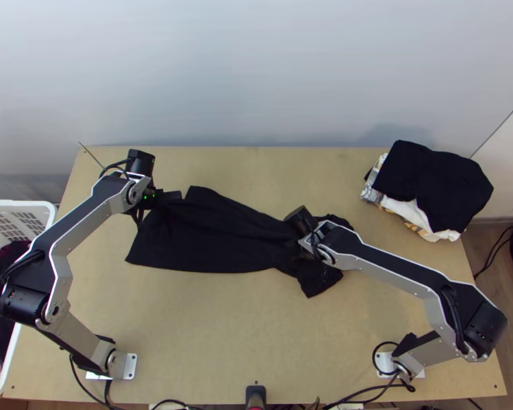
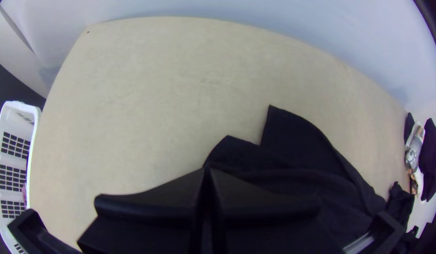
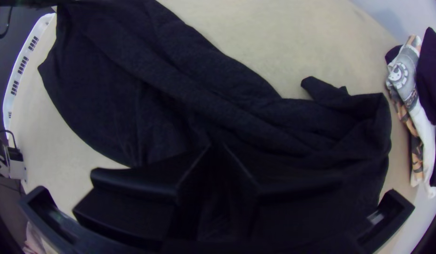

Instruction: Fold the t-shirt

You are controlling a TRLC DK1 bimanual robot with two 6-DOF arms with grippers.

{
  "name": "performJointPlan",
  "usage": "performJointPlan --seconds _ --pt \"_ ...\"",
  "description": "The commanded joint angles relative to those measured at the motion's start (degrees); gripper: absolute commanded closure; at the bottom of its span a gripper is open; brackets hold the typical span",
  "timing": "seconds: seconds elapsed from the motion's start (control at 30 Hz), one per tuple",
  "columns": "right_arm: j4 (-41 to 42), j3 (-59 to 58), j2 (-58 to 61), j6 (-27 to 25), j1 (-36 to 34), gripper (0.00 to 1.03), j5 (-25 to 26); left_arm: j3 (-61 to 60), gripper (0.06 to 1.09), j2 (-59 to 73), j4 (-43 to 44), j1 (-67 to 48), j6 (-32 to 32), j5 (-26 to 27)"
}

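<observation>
Lies long and crumpled across the middle of a light wooden table in one black T-shirt, soft and matte, wide with a plain edge at left, bunched into tight wrinkles at right. Pinches the left part in the left gripper, flat black fingers pressed together. Has the right gripper over the bunched part, two wide fingers apart. Counts two arms, metallic grey with black joints, and one pile of clothes at the far right corner, black cloth over white and patterned fabric. Adds one white plastic basket just left of the table, slotted and holding dark and pink cloth. Ends in a smooth pale wall beyond the far edge, with wood-look flooring at right.
</observation>
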Motion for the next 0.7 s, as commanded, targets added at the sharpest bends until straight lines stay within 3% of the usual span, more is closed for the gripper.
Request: performJointPlan --seconds 0.0,0.23,0.43,0.67 --pt "1.2 -0.68 -0.68 -1.41 -0.35 1.0 3.76 -0.8 1.04 -1.09 -0.11 0.0 0.22 0.08" --pt "1.2 2.31 -6.13 -2.38 -5.53 1.0 4.64 1.22 1.04 -6.19 -0.11 1.58 0.04 -0.01" --pt "-4.16 10.92 -9.99 -3.17 -12.21 1.0 4.55 5.44 1.04 -11.28 -0.99 3.08 0.04 -0.01" --pt "-8.99 20.85 -13.16 -4.31 -16.34 1.0 4.55 14.5 1.04 -15.06 -1.43 2.99 0.04 -4.84"
